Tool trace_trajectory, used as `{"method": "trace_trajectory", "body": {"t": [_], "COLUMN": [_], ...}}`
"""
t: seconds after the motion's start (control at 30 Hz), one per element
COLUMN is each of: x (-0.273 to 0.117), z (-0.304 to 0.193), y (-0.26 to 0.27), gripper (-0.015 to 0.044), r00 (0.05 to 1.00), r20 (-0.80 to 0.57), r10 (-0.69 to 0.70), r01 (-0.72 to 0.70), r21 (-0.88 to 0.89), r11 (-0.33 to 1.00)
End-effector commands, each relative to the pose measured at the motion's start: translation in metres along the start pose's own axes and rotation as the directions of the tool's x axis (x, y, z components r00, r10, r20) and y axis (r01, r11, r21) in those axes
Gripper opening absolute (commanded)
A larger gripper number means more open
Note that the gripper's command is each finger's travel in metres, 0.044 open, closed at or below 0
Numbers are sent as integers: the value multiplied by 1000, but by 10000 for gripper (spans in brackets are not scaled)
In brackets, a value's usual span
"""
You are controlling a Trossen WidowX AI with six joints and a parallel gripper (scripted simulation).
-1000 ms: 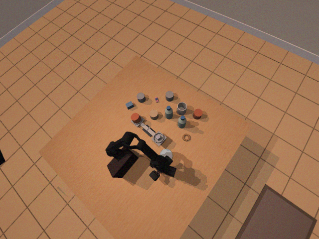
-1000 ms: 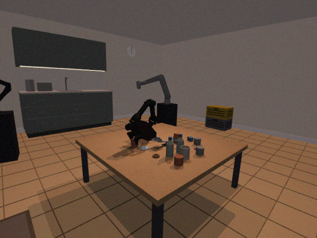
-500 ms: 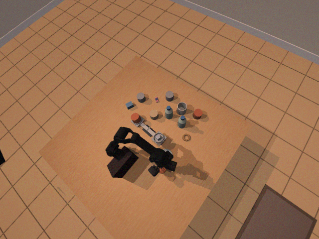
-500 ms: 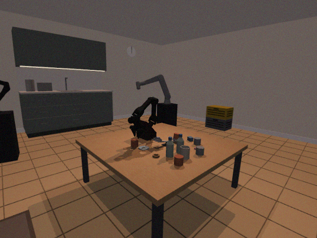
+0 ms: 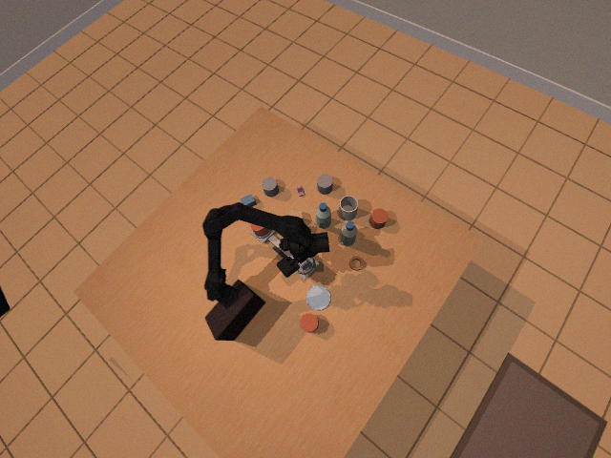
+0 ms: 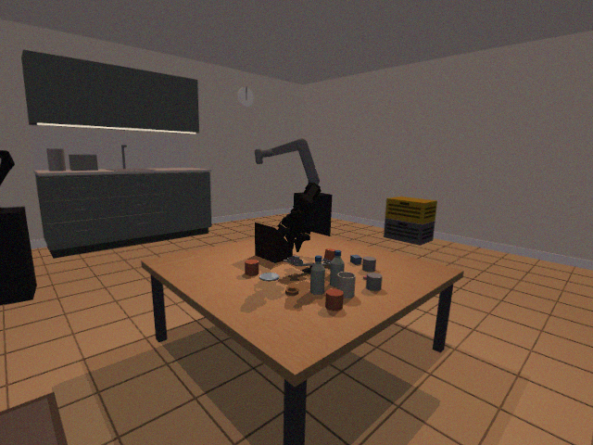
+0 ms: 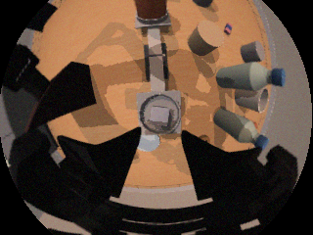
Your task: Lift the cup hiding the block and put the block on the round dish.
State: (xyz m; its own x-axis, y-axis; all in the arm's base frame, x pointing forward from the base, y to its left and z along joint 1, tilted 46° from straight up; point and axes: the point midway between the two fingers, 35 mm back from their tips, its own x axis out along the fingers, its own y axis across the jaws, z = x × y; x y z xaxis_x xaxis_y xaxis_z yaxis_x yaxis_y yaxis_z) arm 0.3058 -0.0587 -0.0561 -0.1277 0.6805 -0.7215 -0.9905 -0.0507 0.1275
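Observation:
A grey block (image 7: 159,116) lies uncovered inside the round rim on the near pan of the balance (image 7: 156,78) (image 5: 305,275). One red cup (image 5: 260,230) (image 6: 330,253) (image 7: 152,8) stands on the balance's far end. The other red cup (image 5: 309,322) (image 6: 251,267) stands on the table beyond the pale round dish (image 5: 318,298) (image 6: 269,276) (image 7: 149,143), beside it and not above it. The dish is bare. My gripper (image 7: 160,132) (image 6: 297,248) is open and empty, pointing down above the block's pan; the fingertips lie partly over the pan's near edge in the wrist view.
Two blue-capped bottles (image 5: 323,217) (image 5: 347,234) and a hollow grey cup (image 5: 347,209) stand beside the balance. A tan cylinder (image 7: 205,38) is close to the beam. Also around are a red cylinder (image 5: 379,218), a ring (image 5: 350,262), grey cylinders (image 5: 269,187) (image 5: 325,184) and a blue block (image 5: 247,200).

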Motion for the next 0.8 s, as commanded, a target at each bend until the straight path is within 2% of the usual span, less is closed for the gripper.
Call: {"method": "trace_trajectory", "body": {"t": [0.0, 0.77], "x": [0, 35], "z": [6, 7], "y": [2, 1], "gripper": [260, 260], "r00": [1000, 1000], "r20": [18, 19], "r10": [2, 1], "r01": [-2, -2], "r21": [39, 39], "r11": [999, 999]}}
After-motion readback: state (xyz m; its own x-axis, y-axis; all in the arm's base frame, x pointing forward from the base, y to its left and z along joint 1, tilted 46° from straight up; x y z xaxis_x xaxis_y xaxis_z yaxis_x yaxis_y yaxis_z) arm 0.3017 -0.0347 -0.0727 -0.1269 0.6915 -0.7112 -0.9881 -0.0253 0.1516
